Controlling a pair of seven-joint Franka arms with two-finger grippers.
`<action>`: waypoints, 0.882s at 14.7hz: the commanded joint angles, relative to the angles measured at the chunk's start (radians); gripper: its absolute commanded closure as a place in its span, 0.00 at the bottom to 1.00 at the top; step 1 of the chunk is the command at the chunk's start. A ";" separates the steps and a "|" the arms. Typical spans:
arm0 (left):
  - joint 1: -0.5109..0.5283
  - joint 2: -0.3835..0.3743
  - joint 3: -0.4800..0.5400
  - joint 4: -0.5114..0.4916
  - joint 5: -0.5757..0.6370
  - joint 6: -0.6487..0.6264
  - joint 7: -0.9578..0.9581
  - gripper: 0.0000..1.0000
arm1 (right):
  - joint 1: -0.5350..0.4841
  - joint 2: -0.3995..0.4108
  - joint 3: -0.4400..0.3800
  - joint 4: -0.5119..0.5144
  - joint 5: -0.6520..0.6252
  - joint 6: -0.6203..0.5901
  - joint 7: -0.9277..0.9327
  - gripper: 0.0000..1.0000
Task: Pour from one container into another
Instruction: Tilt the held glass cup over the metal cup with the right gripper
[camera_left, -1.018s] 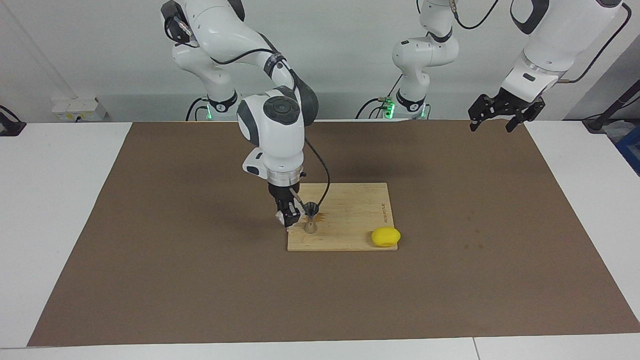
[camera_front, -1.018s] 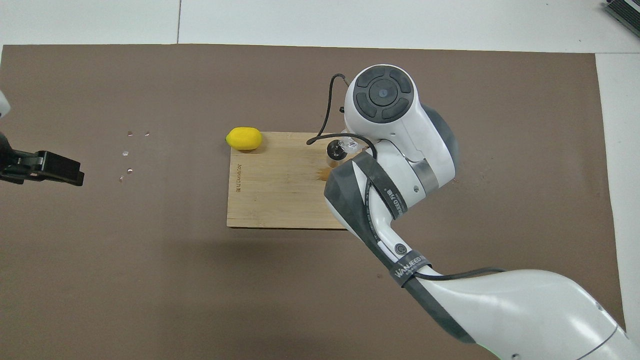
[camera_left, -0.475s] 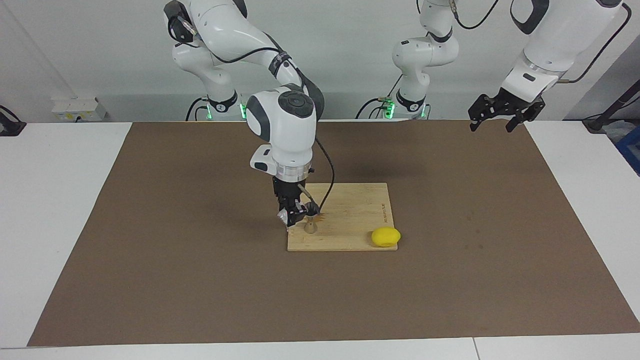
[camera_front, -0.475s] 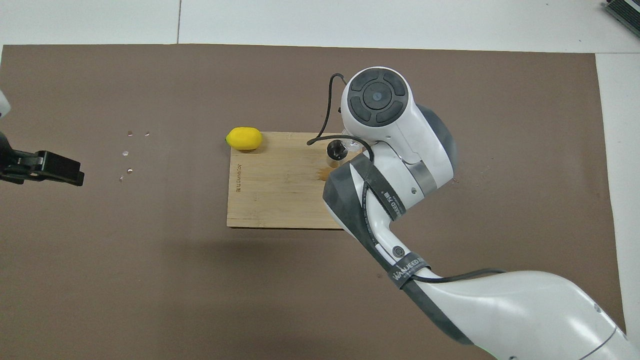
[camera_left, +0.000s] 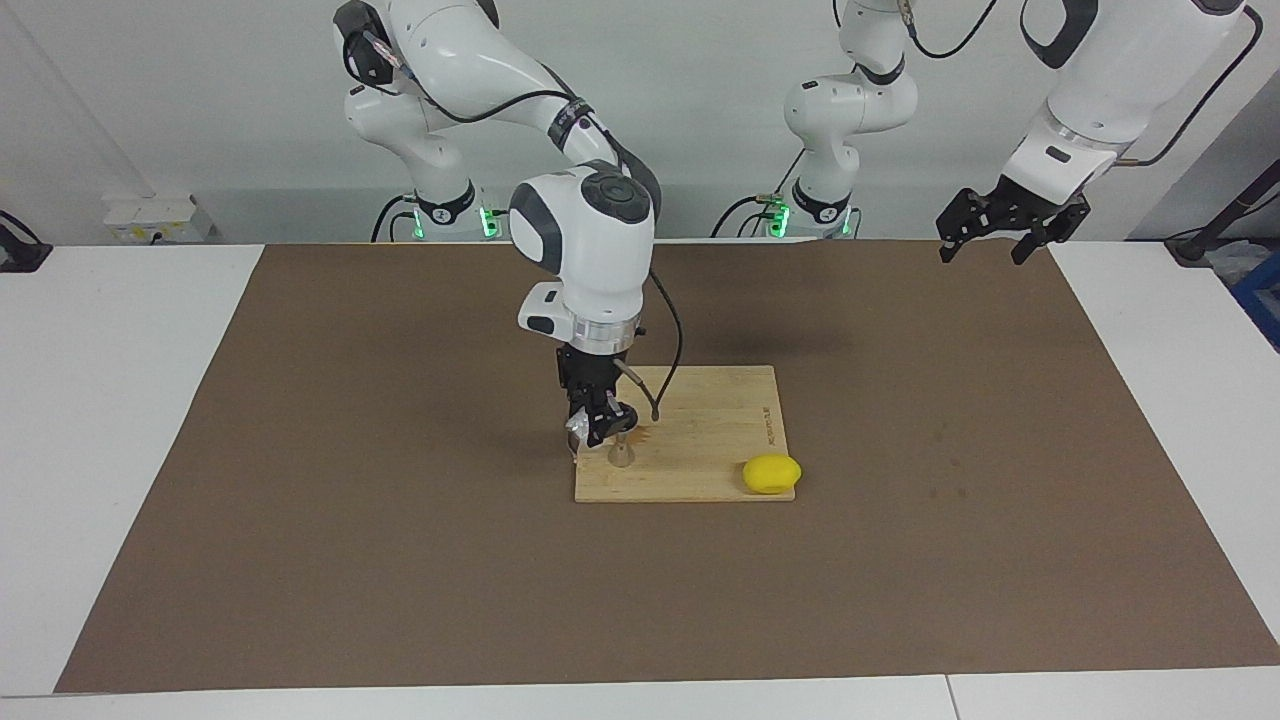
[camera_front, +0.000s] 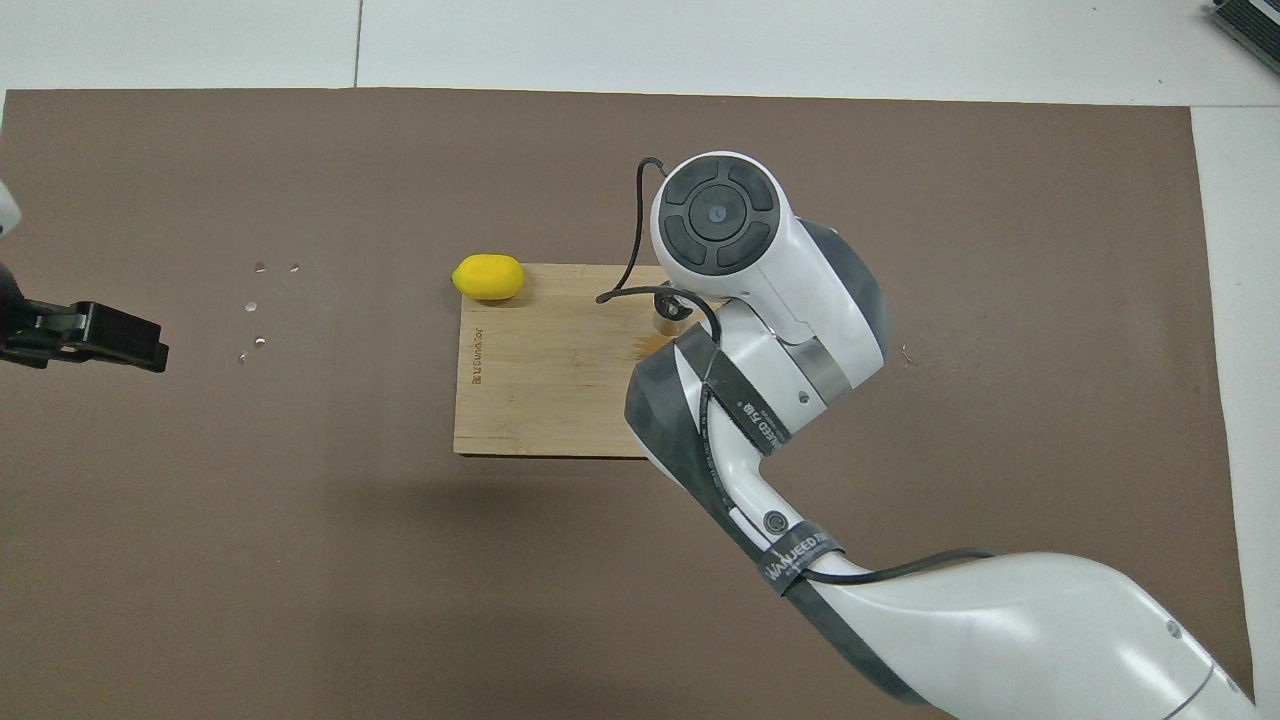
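Over cutting board (camera_left: 700, 470), at its edge toward right arm's end: right gripper (camera_left: 592, 432) clamped on glass cup (camera_left: 578, 433), cup tipped toward steel jigger (camera_left: 621, 455) & held just above/beside jigger's top cone. Jigger upright on board, lower cone showing; top cone mostly hidden by gripper in facing view, partly by wrist in overhead view (camera_front: 668, 305). Whether cup touches jigger rim: can't tell. Looks mid-pour, prob.

Handling, judged: cup = small, rigid, smooth glass, slippery, breakable; best gripped across side wall, mid-height, firm not crushing. Jigger = light, narrow waist, small base, tips easily if nudged; keep cup lip off rim.

Lemon (camera_left: 771, 474) at board corner toward left arm's end, well apart from jigger. Left gripper (camera_left: 1005, 226) fingers spread, holding nothing, waiting up over mat (camera_left: 300, 500) edge at left arm's end.
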 joint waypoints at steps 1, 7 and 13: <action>-0.007 -0.017 0.003 -0.022 0.021 0.010 -0.011 0.00 | -0.002 0.003 0.004 0.020 -0.033 -0.021 0.013 1.00; -0.007 -0.015 0.003 -0.022 0.021 0.010 -0.011 0.00 | 0.005 0.002 0.006 0.020 -0.050 -0.040 0.005 1.00; -0.007 -0.015 0.004 -0.022 0.021 0.010 -0.011 0.00 | -0.008 -0.001 0.009 0.018 0.034 -0.035 0.010 1.00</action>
